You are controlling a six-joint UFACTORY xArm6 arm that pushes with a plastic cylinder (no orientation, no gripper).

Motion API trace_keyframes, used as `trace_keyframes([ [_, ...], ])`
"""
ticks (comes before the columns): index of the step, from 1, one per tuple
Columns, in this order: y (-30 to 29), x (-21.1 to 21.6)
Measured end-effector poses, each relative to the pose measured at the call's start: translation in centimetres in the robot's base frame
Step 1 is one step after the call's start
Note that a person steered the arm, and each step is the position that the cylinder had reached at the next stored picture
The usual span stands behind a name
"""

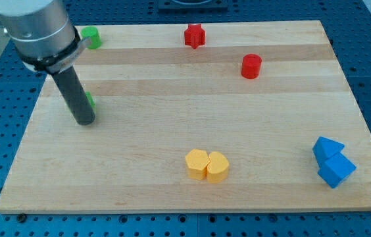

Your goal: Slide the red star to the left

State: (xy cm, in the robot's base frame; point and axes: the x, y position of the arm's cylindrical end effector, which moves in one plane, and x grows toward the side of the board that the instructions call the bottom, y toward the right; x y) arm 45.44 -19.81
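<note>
The red star [195, 35] lies near the view's top edge of the wooden board [172, 92], a little right of the middle. My tip [84, 121] rests on the board at the view's left, far to the left of and below the star. A green block [90, 101] sits just behind the rod, mostly hidden by it.
A red cylinder [251, 66] lies right of and below the star. A green block [91, 37] sits at the top left corner. Two yellow blocks [206, 165] touch at bottom centre. Two blue blocks [331, 161] touch at bottom right.
</note>
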Motion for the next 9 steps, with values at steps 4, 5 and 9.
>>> trace_keyframes([
  [4, -4.4, -2.2],
  [5, -2.1, -2.6],
  [9, -1.9, -12.9],
])
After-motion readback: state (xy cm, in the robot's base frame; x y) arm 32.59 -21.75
